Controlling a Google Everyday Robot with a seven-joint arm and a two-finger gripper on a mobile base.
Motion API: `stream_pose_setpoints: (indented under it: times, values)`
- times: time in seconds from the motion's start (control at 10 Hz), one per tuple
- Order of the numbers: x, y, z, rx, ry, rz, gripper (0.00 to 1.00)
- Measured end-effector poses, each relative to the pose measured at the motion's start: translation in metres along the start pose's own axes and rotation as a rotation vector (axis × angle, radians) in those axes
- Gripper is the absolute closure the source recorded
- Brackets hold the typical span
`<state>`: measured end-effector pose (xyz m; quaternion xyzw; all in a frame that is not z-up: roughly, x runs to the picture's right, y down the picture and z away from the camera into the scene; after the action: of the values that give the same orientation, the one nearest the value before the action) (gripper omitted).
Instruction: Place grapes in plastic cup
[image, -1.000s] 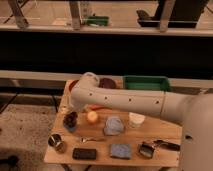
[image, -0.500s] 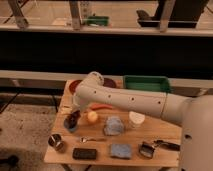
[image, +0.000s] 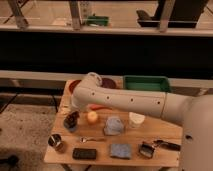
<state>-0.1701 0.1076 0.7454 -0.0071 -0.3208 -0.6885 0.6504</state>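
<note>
One dark, knobbly bunch of grapes (image: 71, 118) sits over the cup (image: 70, 126) at eight o'clock—we can't tell the gripper (image: 73, 114) fingers' state—best pinched across its middle.

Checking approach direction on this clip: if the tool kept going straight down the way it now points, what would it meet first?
The tool points down at the table's left side, dark grapes at its tip. Directly beneath is the light-blue plastic cup, so it would likely meet that first, though depth is uncertain from this view.

Matt wooden table (image: 165, 137), shiny metal cup (image: 55, 142), smooth white arm (image: 125, 99), gripper (image: 73, 118) over knobbly grapes (image: 70, 120).
</note>
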Motion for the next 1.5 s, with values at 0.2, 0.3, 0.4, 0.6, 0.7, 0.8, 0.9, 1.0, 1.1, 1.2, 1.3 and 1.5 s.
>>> stream_pose_setpoints:
  times: [0.2,0.3,0.4,0.6,0.7,0.8,0.9,1.0,1.1,1.2,1.3,1.5]
  values:
    - [-0.001,-0.008,-0.001,-0.006,0.013,-0.015,1.00]
    - [-0.002,-0.012,-0.001,-0.009,0.019,-0.021,1.00]
    - [-0.002,-0.016,-0.002,-0.011,0.025,-0.027,1.00]
    - [-0.004,-0.024,-0.002,-0.013,0.036,-0.040,1.00]
    - [-0.006,-0.027,-0.002,-0.014,0.039,-0.046,1.00]
    - [-0.008,-0.030,-0.001,-0.016,0.043,-0.055,1.00]
    - [-0.010,-0.032,0.001,-0.018,0.047,-0.064,1.00]
    - [-0.013,-0.034,0.002,-0.025,0.050,-0.076,1.00]
    - [-0.017,-0.037,0.003,-0.029,0.051,-0.084,1.00]
    - [-0.020,-0.042,0.001,-0.034,0.054,-0.096,1.00]
    - [-0.020,-0.043,0.001,-0.040,0.057,-0.104,1.00]
    - [-0.021,-0.047,0.002,-0.049,0.060,-0.122,1.00]
